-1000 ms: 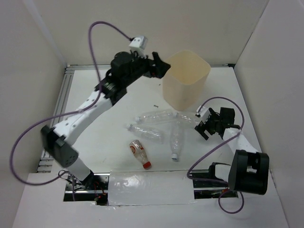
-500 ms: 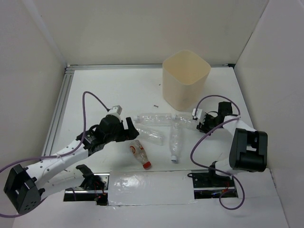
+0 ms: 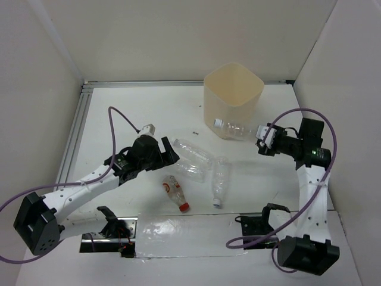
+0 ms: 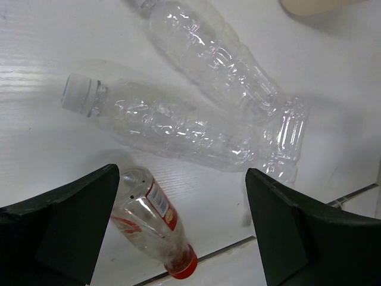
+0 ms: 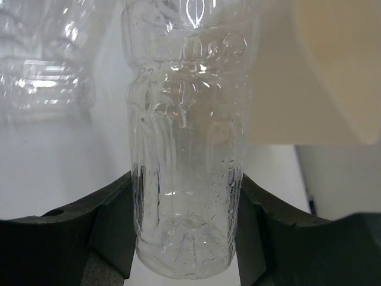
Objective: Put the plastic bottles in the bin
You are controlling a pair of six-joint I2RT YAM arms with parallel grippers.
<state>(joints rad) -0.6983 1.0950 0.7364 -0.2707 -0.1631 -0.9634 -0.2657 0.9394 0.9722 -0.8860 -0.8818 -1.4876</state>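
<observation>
The cream bin stands at the back of the table. My right gripper is shut on the base of a clear white-capped bottle and holds it in the air, lying level, in front of the bin's near side. In the right wrist view the fingers clamp that bottle, with the bin to the right. My left gripper is open and empty over the bottles on the table. Its wrist view shows two clear bottles and the red-capped bottle below its jaws.
On the table lie two clear bottles, a third pointing towards the near edge, and the red-capped one. White walls close in the left, back and right. A taped strip runs along the near edge.
My left arm swung from beside the bin down to the bottles at centre-left. My right gripper took hold of a clear bottle and lifted it off the table towards the bin.
</observation>
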